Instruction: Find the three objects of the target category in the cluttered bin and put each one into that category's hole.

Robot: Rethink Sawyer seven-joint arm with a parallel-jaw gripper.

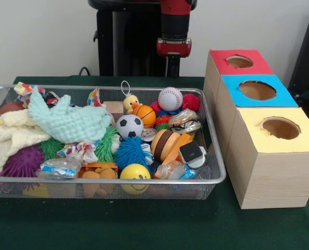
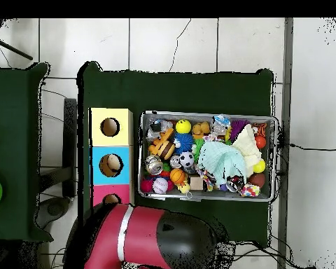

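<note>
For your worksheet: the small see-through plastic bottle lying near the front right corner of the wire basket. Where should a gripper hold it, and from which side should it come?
Grip the small clear plastic bottle with the blue-and-white label across its middle, coming from straight above. It lies on its side on top of the clutter, close to the silver wire mesh basket's front wall, so a sideways approach looks blocked.

Even, soft indoor light in both views, with no hard glare.

From the front, light falls from above: the boxes' coloured tops [image 1: 282, 136] are bright while their wooden fronts sit slightly darker, and a faint shadow lies on the green bench [image 1: 144, 224] under the wire basket [image 1: 217, 177]. Small highlights glint on the basket rim and on the crumpled clear bottles [image 1: 177, 171]. The overhead view is flatter; the pale floor [image 2: 318, 91] beside the bench looks nearly washed out, and the arm [image 2: 150, 238] shows a dull sheen.
</note>
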